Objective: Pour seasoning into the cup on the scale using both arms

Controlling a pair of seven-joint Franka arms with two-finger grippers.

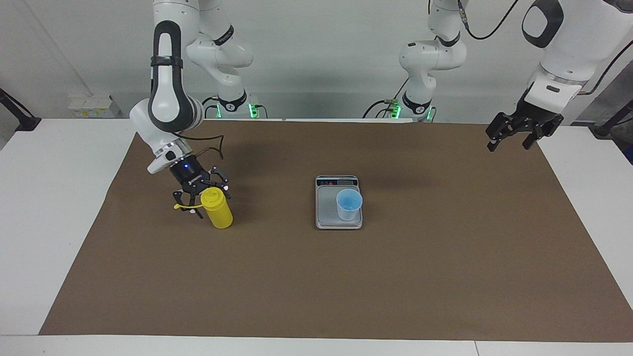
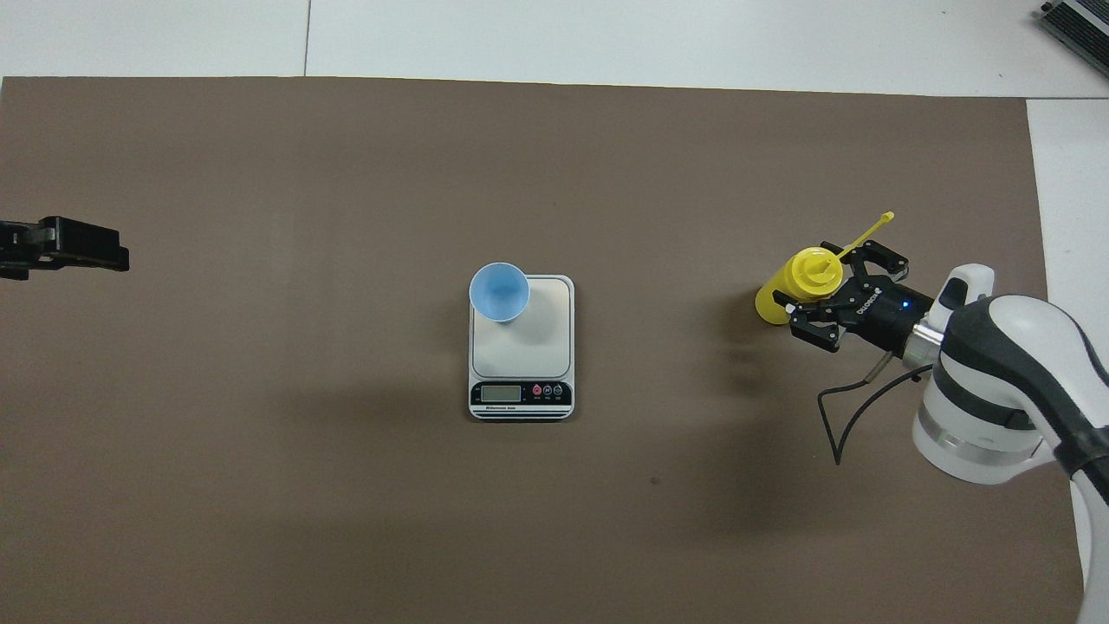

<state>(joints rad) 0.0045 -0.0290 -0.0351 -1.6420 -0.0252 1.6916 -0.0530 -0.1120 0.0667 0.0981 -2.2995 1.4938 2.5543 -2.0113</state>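
The yellow seasoning bottle rests with its base on the brown mat toward the right arm's end of the table. It leans, its top tipped toward the right arm. My right gripper is open, its fingers spread to either side of the bottle's top, and the cap strap sticks out past them. The light-blue cup stands upright on the grey scale at mid-table. My left gripper waits open in the air over the mat's edge at the left arm's end.
A brown mat covers most of the white table. The right arm's cable hangs just above the mat near its wrist.
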